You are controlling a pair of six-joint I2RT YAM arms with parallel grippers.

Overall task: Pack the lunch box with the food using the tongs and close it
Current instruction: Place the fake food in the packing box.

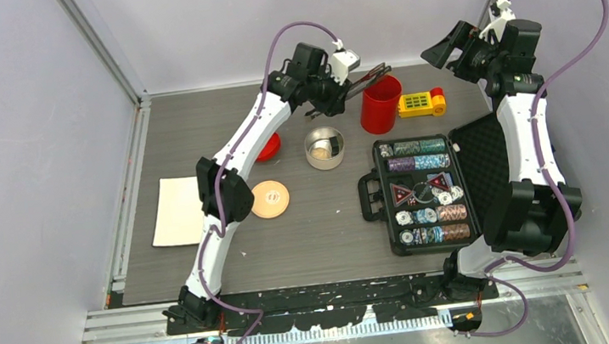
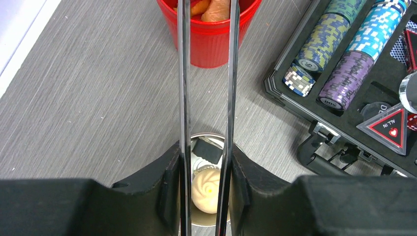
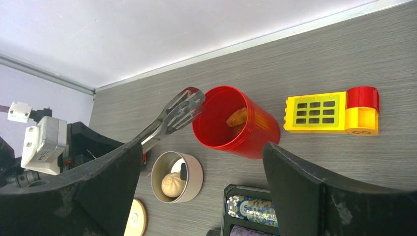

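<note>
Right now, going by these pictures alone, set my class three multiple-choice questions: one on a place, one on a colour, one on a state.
1. Where is the lid of the lunch box?
A. On it.
B. Flat on the table, apart from it.
C. Leaning on the back wall.

2. What colour is the cup beside the tips of the tongs?
A. Blue.
B. Green.
C. Red.

3. The lunch box is:
A. open, with food in it.
B. closed.
C. open and empty.

Answers:
1 B, the lid lies on bare table, clear of the tin.
2 C, the cup is red in every view.
3 A, a pale bun-like piece shows inside the uncovered tin.
</note>
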